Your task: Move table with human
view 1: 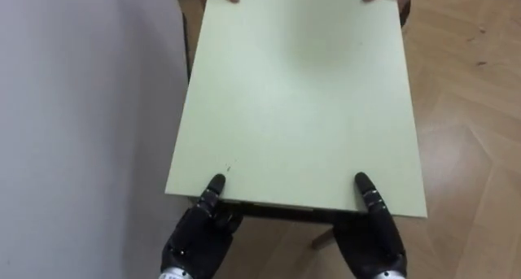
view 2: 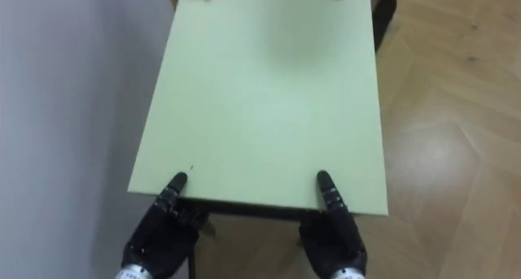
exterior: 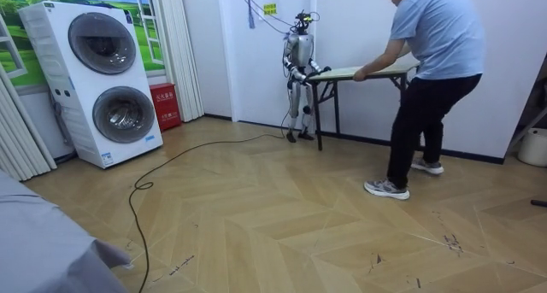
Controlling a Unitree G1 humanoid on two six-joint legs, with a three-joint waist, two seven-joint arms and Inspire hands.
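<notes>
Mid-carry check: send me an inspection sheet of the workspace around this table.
Surface: table, pale green top, nothing seen on it.
Job's things: person holds the table's far edge.
Clutter: nothing seen.
Robot hands: left robot hand and right robot hand grip the near edge, thumbs on top.
Cables: nothing seen beyond the robot's own.
Surroundings: white wall close on the robot's left, wood floor on its right, stacked washing machines across the room.

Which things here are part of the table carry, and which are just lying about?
In the job: table, left hand and right hand gripping its near edge, person holding the far edge.
Lying about: stacked washing machines, red box, white bucket.
</notes>
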